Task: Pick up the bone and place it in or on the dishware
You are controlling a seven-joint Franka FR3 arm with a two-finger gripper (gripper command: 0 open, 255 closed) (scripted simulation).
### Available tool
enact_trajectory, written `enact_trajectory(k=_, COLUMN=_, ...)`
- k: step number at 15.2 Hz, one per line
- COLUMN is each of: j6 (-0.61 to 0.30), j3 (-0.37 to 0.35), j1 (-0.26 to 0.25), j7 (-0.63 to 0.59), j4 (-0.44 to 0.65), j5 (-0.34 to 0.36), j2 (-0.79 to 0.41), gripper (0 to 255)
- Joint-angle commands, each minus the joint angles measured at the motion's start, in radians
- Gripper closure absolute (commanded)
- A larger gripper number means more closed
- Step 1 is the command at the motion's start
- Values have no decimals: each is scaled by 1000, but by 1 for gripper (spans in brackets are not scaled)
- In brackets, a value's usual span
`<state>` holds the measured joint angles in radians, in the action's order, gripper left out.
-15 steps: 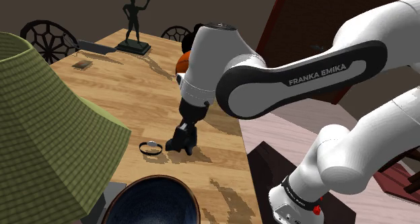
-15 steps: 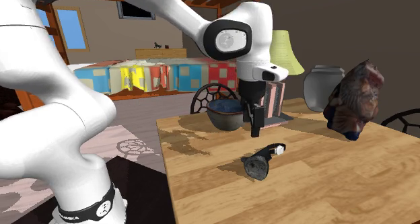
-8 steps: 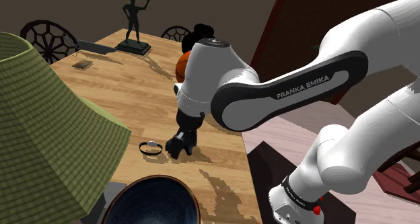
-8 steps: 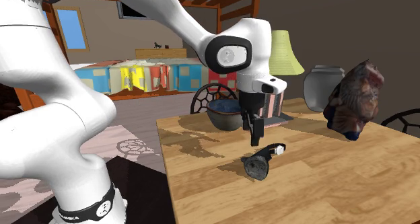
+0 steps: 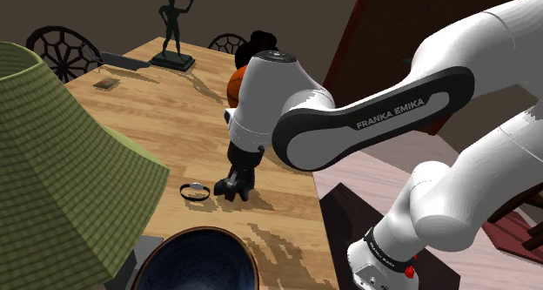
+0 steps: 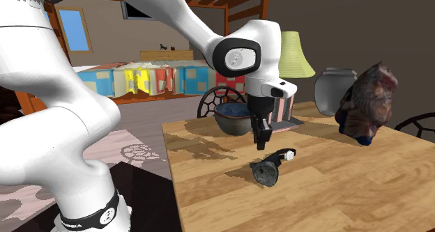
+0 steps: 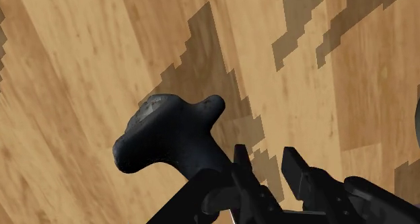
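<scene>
Fingers (image 7: 299, 175) slightly apart, empty | dark bone (image 7: 171, 132) just beside one finger, outside gap

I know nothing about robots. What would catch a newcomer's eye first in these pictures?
The big white arm dominates, bending over the wooden table with its black gripper poised close by a dark knobbly bone. Next come the dark blue bowl at the shoulder view's bottom edge and the green lampshade beside it.

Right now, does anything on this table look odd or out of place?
The bone is drawn near-black rather than pale, and it lies to one side of the tool, not between its open fingers. Nothing looks spilled or broken on the wooden table.
</scene>
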<state>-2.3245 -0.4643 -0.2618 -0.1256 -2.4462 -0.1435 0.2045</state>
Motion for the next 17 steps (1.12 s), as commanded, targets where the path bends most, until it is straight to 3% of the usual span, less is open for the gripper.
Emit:
enact_trajectory(k=1, j6=0, j3=0, j1=0, j7=0, j4=0, j5=0, j2=0, gripper=255)
enact_trajectory(k=8, j6=0, j3=0, j1=0, j7=0, j4=0, j5=0, j2=0, gripper=255)
enact_trajectory(k=9, j6=0, j3=0, j1=0, j7=0, j4=0, j5=0, j2=0, gripper=0)
enact_trajectory(k=14, j6=255, j3=26, j1=32, j7=228, j4=357, j5=177, j2=-304, gripper=0)
enact_trajectory(k=17, j6=241, j3=29, j1=29, j7=232, j4=357, j5=190, j2=-328, gripper=0)
